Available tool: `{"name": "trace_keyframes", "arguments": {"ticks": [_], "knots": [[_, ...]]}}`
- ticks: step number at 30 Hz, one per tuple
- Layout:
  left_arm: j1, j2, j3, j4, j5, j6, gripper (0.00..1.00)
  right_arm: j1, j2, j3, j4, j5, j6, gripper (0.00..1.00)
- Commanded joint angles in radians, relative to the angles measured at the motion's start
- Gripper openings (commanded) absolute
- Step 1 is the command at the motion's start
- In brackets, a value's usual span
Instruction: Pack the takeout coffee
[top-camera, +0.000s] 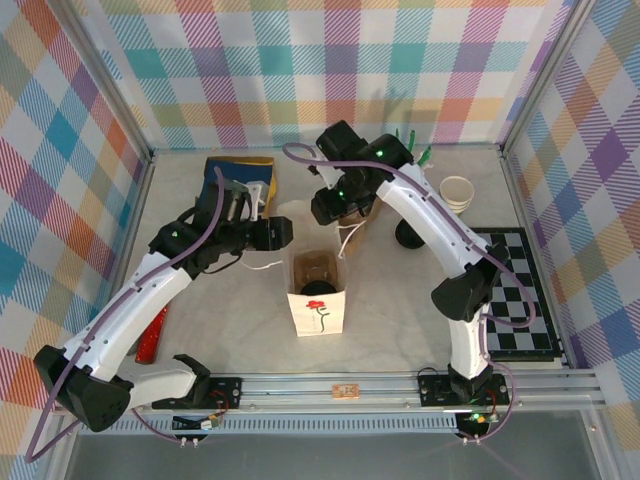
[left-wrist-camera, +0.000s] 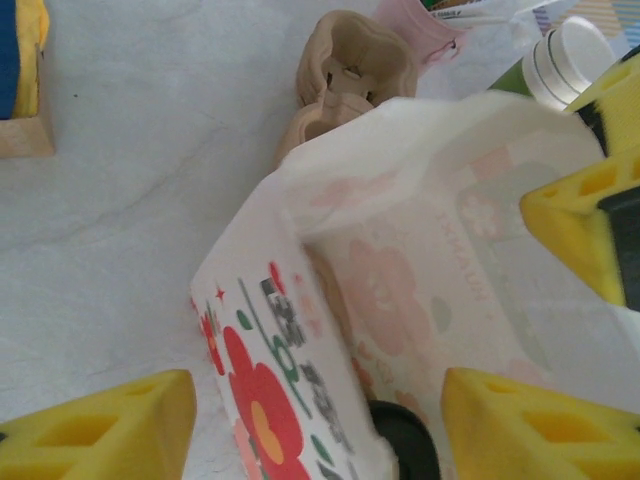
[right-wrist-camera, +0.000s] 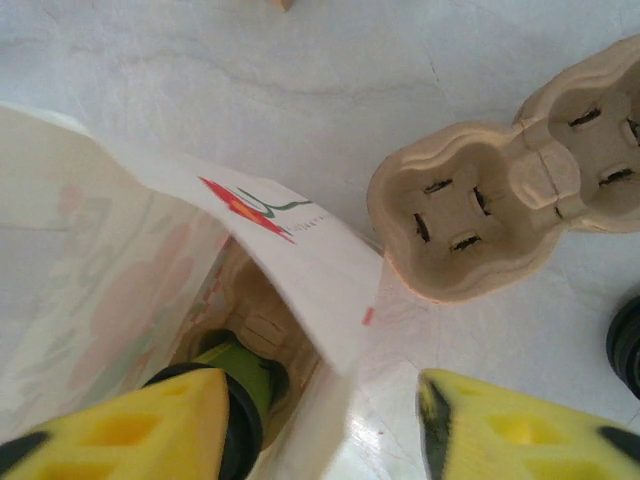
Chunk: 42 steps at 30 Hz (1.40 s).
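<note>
The pale marbled table (top-camera: 400, 330) carries everything, with the two arms reaching in from its near edge toward the middle. At the right edge lies a black and white chequered board (top-camera: 515, 290), and at the back left a blue and yellow box (top-camera: 240, 172). In the centre stands a white paper bag (top-camera: 316, 305), upright with its mouth open, a red flower printed on the near face. Just behind the bag a beige pulp cup carrier (right-wrist-camera: 470, 215) lies empty on the table. A second brown carrier (right-wrist-camera: 250, 320) sits down inside the bag, and the takeout coffee (right-wrist-camera: 238, 375) rests in it at the bottom of the bag, green side and black lid showing from above. The left gripper (left-wrist-camera: 318, 410) hangs at the bag's left rim with its yellow fingers (left-wrist-camera: 100, 430) spread wide, the bag's upper edge standing loose between them, not pinched. The right gripper (right-wrist-camera: 325, 400) hangs over the back rim, likewise spread wide, one finger above the bag's mouth and the other outside it over the table, holding nothing. A lidless green cup with a white rim (top-camera: 457, 192) stands at the back right, near a pink pot of green sticks (top-camera: 415, 152). A small black round thing (top-camera: 408, 236) lies by the right arm, too dim to name
</note>
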Motion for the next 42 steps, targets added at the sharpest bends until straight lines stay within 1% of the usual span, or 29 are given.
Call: {"name": "trace_keyframes", "arguments": {"ticks": [1,3,4,6,10,13,15,16,18,22,24,26,28,31,34,36,37,38,40,42], "knots": [[0.010,-0.019,0.040,-0.052,-0.032,0.017,0.76,-0.006,0.005,0.067,-0.051,-0.019,-0.006,0.65],[0.011,-0.028,0.055,-0.071,-0.053,0.027,0.81,-0.005,0.005,0.094,-0.064,-0.023,-0.005,0.73],[0.012,-0.030,0.062,-0.080,-0.063,0.032,0.82,-0.005,0.004,0.107,-0.071,-0.022,-0.006,0.75],[0.012,-0.037,0.076,-0.097,-0.085,0.038,0.85,-0.005,0.004,0.140,-0.087,-0.021,-0.007,0.78],[0.015,-0.053,0.102,-0.110,-0.102,0.042,0.87,-0.006,-0.013,0.182,-0.105,-0.011,-0.007,0.81],[0.015,-0.080,0.110,-0.083,-0.079,0.043,0.88,-0.005,-0.044,0.181,-0.100,0.007,-0.005,0.83],[0.015,-0.113,0.099,-0.043,-0.065,0.046,0.88,-0.005,-0.072,0.161,-0.087,0.028,-0.004,0.85],[0.015,-0.127,0.096,-0.031,-0.065,0.048,0.89,-0.006,-0.088,0.143,-0.076,0.038,-0.004,0.89],[0.015,-0.154,0.091,-0.012,-0.072,0.054,0.89,-0.005,-0.130,0.093,-0.042,0.072,-0.003,0.99],[0.015,-0.207,0.058,0.031,-0.081,0.067,0.89,-0.010,-0.211,-0.009,0.015,0.152,0.003,0.99],[0.015,-0.258,0.010,0.098,-0.042,0.086,0.89,-0.026,-0.257,-0.075,0.053,0.180,0.008,0.99],[0.015,-0.319,-0.056,0.191,-0.001,0.086,0.90,-0.058,-0.294,-0.130,0.086,0.173,0.022,0.99],[0.015,-0.357,-0.089,0.231,-0.004,0.082,0.90,-0.100,-0.327,-0.182,0.119,0.165,0.041,0.99],[0.015,-0.368,-0.092,0.212,-0.066,0.083,0.90,-0.184,-0.367,-0.245,0.164,0.136,0.065,0.99],[0.015,-0.359,-0.091,0.197,-0.091,0.074,0.90,-0.282,-0.381,-0.281,0.193,0.101,0.090,1.00],[0.015,-0.351,-0.092,0.194,-0.117,0.039,0.90,-0.339,-0.379,-0.294,0.214,0.067,0.095,0.98],[0.024,-0.346,-0.084,0.188,-0.137,-0.005,0.91,-0.367,-0.371,-0.295,0.223,0.059,0.094,0.97],[0.045,-0.338,-0.075,0.192,-0.127,-0.038,0.91,-0.394,-0.359,-0.286,0.226,0.050,0.093,0.96],[0.099,-0.304,-0.038,0.205,-0.065,-0.081,0.91,-0.441,-0.329,-0.254,0.227,0.021,0.089,0.95],[0.153,-0.245,0.022,0.186,-0.013,-0.093,0.91,-0.482,-0.296,-0.216,0.231,-0.002,0.084,0.94]]}}
